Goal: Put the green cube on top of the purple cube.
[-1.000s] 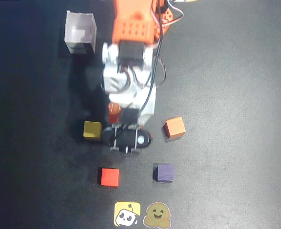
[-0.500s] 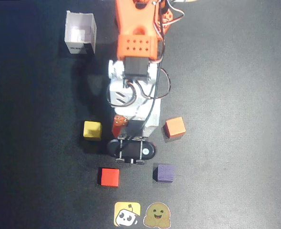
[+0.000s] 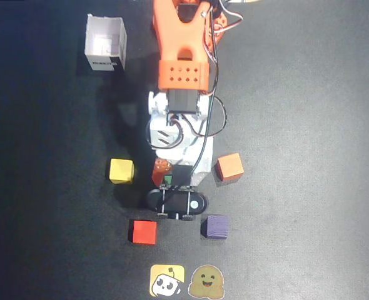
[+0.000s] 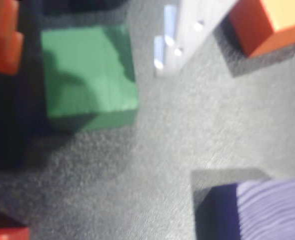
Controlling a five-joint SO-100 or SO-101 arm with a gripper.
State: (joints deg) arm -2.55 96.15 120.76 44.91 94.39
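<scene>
Overhead, the claw [image 3: 167,181] is mostly hidden under the arm; whether it is open or grips anything cannot be told, though the green cube [image 3: 167,180] shows as a sliver right at it. At the wrist, the green cube [image 4: 87,75] sits just beside the orange finger [image 4: 3,37]. The purple cube [image 3: 216,226] rests on the desk [image 3: 309,125] near the claw, lower right overhead; an orange cube [image 3: 229,167] lies further up in that view.
</scene>
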